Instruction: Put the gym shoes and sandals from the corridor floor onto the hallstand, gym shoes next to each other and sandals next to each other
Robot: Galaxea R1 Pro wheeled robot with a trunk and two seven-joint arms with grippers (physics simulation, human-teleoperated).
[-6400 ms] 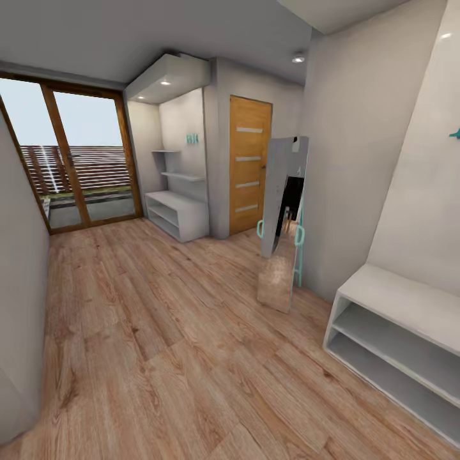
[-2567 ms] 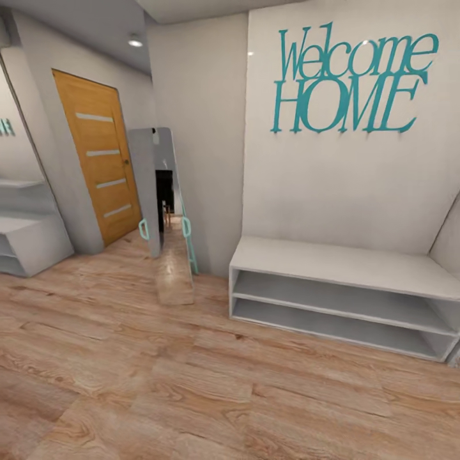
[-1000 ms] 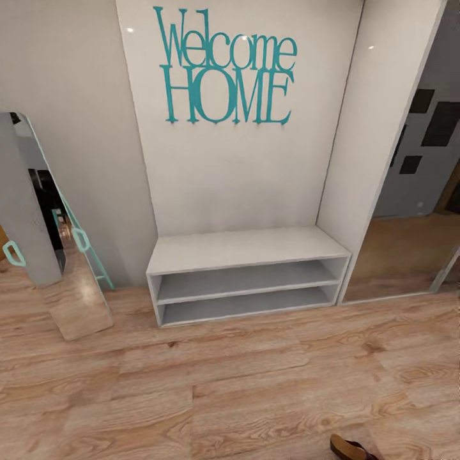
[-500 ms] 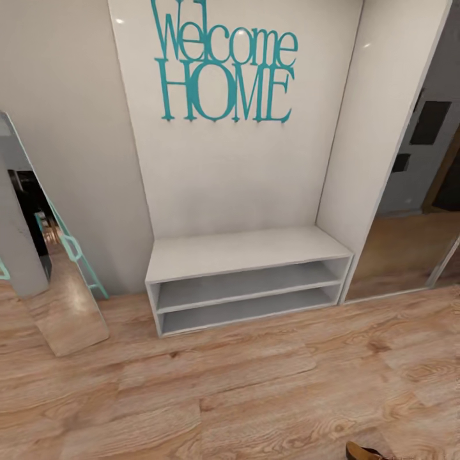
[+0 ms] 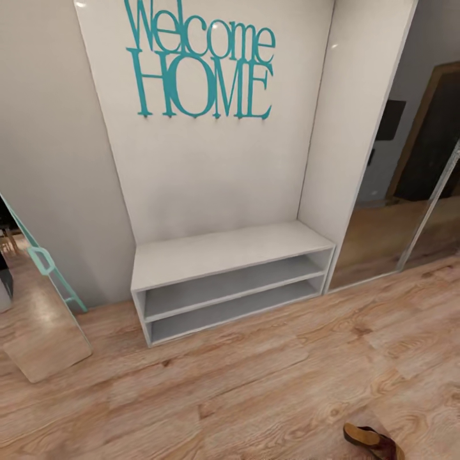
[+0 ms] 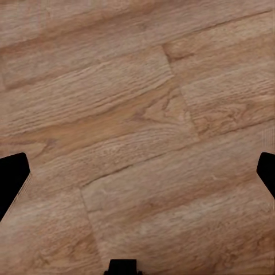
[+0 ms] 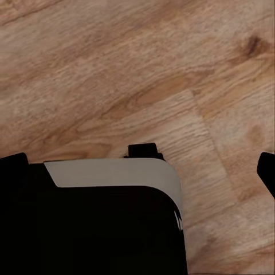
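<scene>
Ahead in the head view stands a plain white two-shelf bench [image 5: 230, 255] under a teal "Welcome HOME" sign [image 5: 201, 64], with no upper shelves, but probably the hallstand. One brown sandal [image 5: 372, 441] lies on the corridor floor [image 5: 255, 383] at the frame's lower edge. Below the left gripper [image 6: 137, 177], fingertips spread wide and empty, is bare planking. Likewise open, the right gripper [image 7: 137, 166] hangs over the robot's dark body [image 7: 91, 223].

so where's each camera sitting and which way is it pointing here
Head view: from the robot's head, forward and down at a white bench, a Welcome HOME sign and a sandal.
Left wrist view: on the left arm, facing the corridor floor; dark fingertips at the edges.
Right wrist view: facing the floor, over a dark, white-edged robot part.
All share the wood planks.
</scene>
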